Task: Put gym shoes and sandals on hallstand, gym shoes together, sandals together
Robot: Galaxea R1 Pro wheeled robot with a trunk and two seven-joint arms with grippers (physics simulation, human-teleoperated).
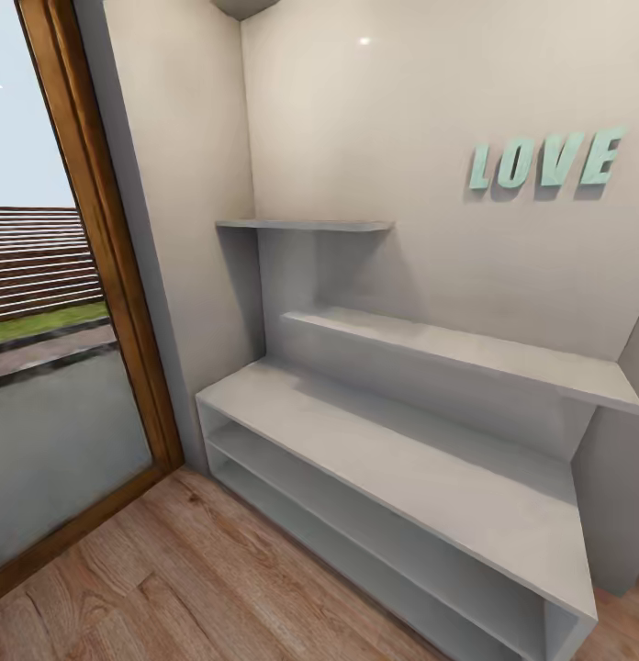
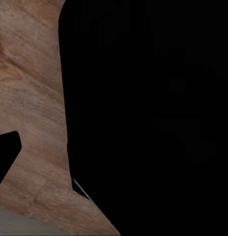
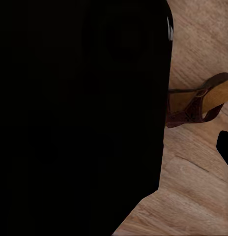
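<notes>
The hallstand (image 1: 402, 450) stands in the corner ahead, a pale grey bench with two open shelf slots and stepped wall shelves above it. Nothing lies on any of its surfaces. The corridor floor (image 1: 173, 588) of light brown planks runs in front of it. In the right wrist view one dark brown sandal (image 3: 200, 101) with a tan footbed lies on the floor (image 3: 192, 187), half hidden behind a large black shape. The gym shoes are out of view. A small dark tip cuts into the edge of each wrist view, and the fingers' state cannot be read.
A glass door with a wooden frame (image 1: 117, 275) fills the left side, close to the hallstand's left end. Teal letters spelling LOVE (image 1: 544, 161) hang on the wall above. A black bulk (image 2: 153, 113) blocks most of the left wrist view, with floor (image 2: 30, 98) beside it.
</notes>
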